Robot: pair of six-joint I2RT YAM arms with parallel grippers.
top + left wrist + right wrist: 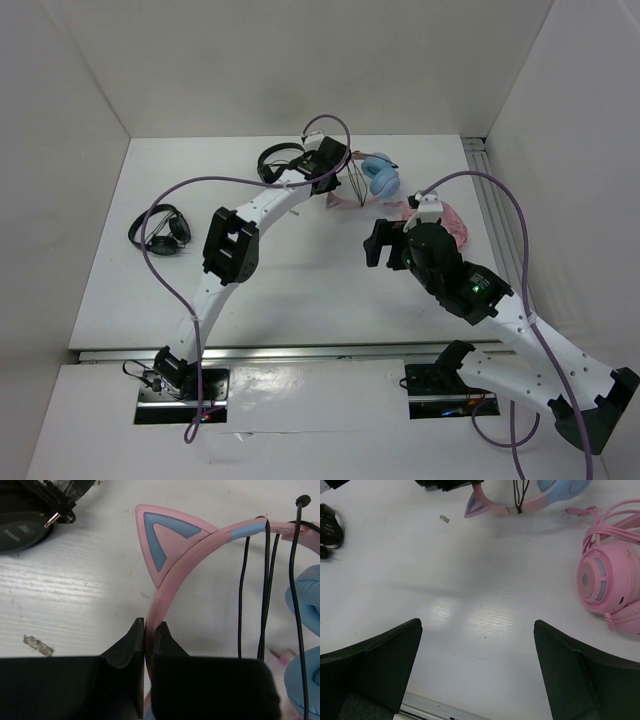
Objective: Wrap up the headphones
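Note:
The headphones [380, 178] lie at the back of the table: pink cat-eared headband [165, 540], light blue ear cups [305, 600]. Strands of the thin black cable [265, 580] hang across the headband near the cups. My left gripper [148, 625] is shut on the headband just below the cat ear, and it sits left of the cups [338, 182]. My right gripper [477, 645] is open over bare table in front of the headphones [530, 502], with nothing between its fingers. From above, the right gripper [372, 245] hovers near the middle of the table.
All-pink headphones [605, 580] with a pink cable lie right of the right gripper [450, 220]. Small black headphones [160, 230] sit at the left. Another black pair [278, 160] lies at the back, close to the left wrist [25, 525]. White walls enclose the table.

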